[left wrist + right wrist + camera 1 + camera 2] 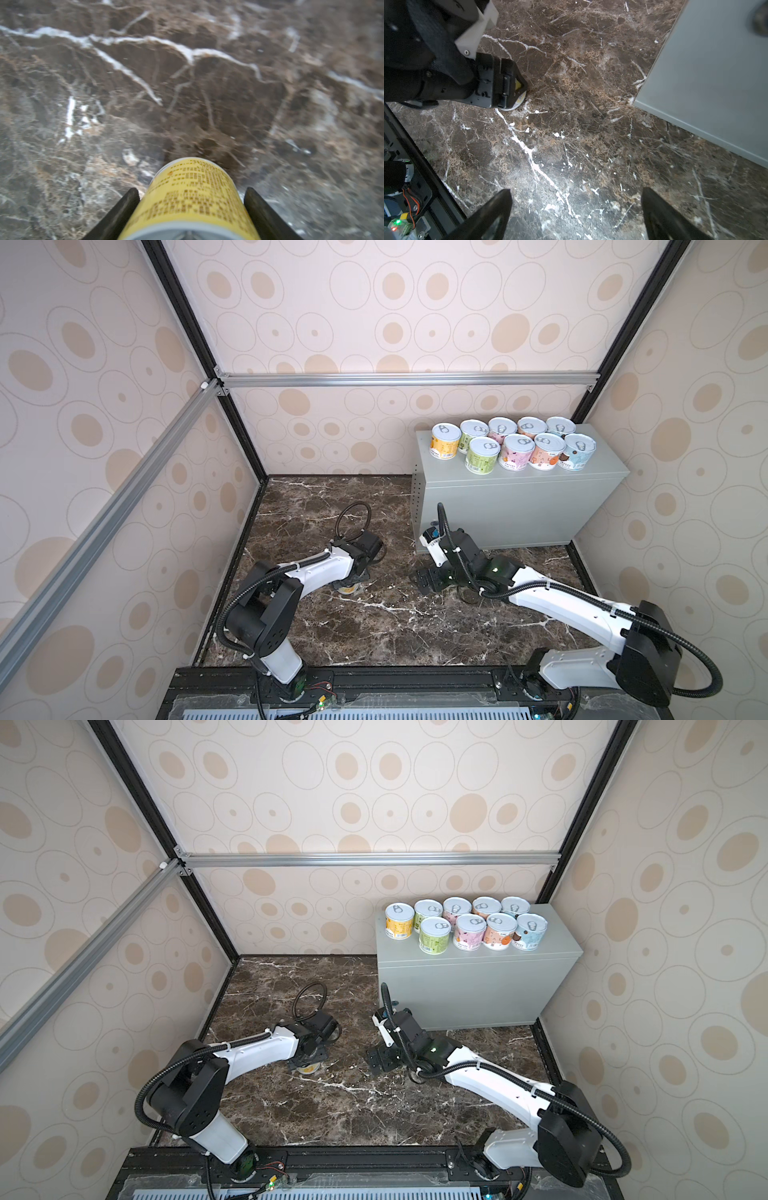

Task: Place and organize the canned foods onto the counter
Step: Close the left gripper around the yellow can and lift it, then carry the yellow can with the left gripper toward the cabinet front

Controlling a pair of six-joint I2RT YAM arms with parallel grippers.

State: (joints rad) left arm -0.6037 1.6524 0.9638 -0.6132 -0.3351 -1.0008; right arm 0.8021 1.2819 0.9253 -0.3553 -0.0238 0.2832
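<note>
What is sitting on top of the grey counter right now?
Nine canned foods stand upright on the counter in two rows, five behind four. The front row covers the lower labels of most back tins.

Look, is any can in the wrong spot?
Yes. One yellow can is down at the marble floor, clamped in the left gripper, while nine cans stand upright in two rows on the grey counter. The front row is one short.
</note>
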